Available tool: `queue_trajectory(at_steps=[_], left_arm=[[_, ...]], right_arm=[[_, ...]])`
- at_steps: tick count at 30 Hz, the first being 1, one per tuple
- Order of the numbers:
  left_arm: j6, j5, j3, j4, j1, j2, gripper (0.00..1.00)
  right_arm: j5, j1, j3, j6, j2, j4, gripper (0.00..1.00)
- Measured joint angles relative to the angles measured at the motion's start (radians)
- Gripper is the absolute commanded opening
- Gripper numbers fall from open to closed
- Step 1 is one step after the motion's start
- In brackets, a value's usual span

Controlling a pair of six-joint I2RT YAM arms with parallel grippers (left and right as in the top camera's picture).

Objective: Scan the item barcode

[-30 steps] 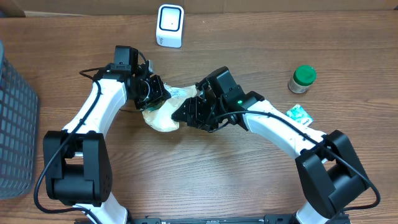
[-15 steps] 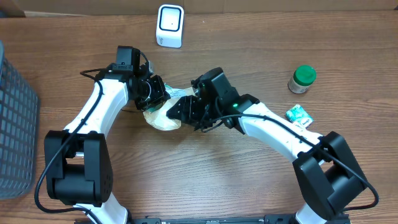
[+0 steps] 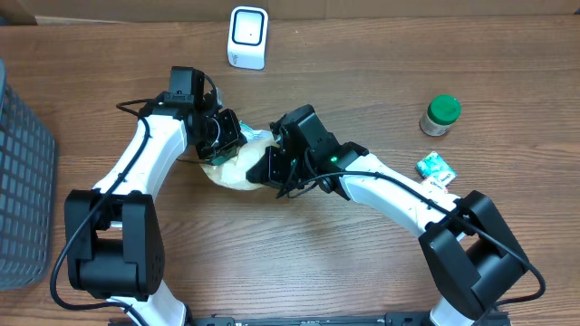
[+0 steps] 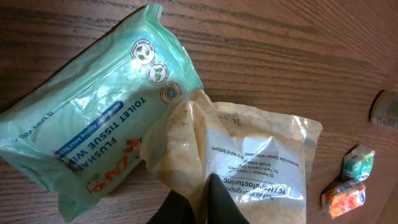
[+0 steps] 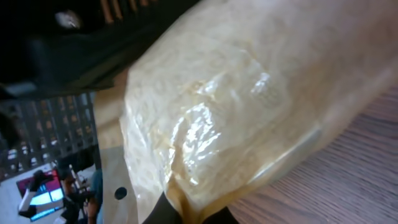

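The cream pouch [image 3: 231, 170] is in front of the white scanner [image 3: 247, 36], a little toward the robot, and it sits between the two arms. The left gripper [image 3: 222, 136] meets the pouch on the edge nearest to the scanner. In the left wrist view its fingers are pressed together on a raised fold of the pouch [image 4: 261, 162], so this gripper [image 4: 200, 202] is pinching the film. Printed text shows on the flat part of the pouch, but it is too small to read.

The right gripper [image 3: 272, 167] is at the side of the pouch farther from the scanner, on the robot's right. The right wrist view is blurred and very close. The pouch [image 5: 249, 112] fills about half of the view, and the dark fingertips of this gripper [image 5: 186, 214] seem to be closed on its lower edge.

A green pack of toilet tissue wipes [image 4: 93, 124] lies on the wooden table [image 3: 299, 272] partly under the pouch, touching it. Well to the right of the scanner stands a jar with a green lid [image 3: 441, 115], and a small green packet [image 3: 436, 167] lies just beside it, on the side away from the scanner. In the left wrist view an orange packet [image 4: 343, 196] lies next to the green packet. A dark mesh basket [image 3: 23, 181] is far to the left of the scanner, at the edge of the table.
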Motion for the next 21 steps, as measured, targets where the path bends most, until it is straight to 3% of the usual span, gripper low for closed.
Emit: queue_trajectory(at_steps=[7, 17, 21], left_arm=[[0.003, -0.027, 0.000, -0.002, -0.009, 0.000, 0.04], [0.098, -0.076, 0.001, 0.026, 0.003, 0.000, 0.04], [0.160, -0.108, 0.002, 0.033, 0.048, 0.000, 0.04]], right_arm=[[-0.048, -0.003, 0.002, -0.156, 0.000, -0.109, 0.04], [-0.121, -0.061, 0.001, -0.573, 0.001, -0.490, 0.04], [-0.120, -0.140, 0.000, -0.705, 0.002, -0.529, 0.04]])
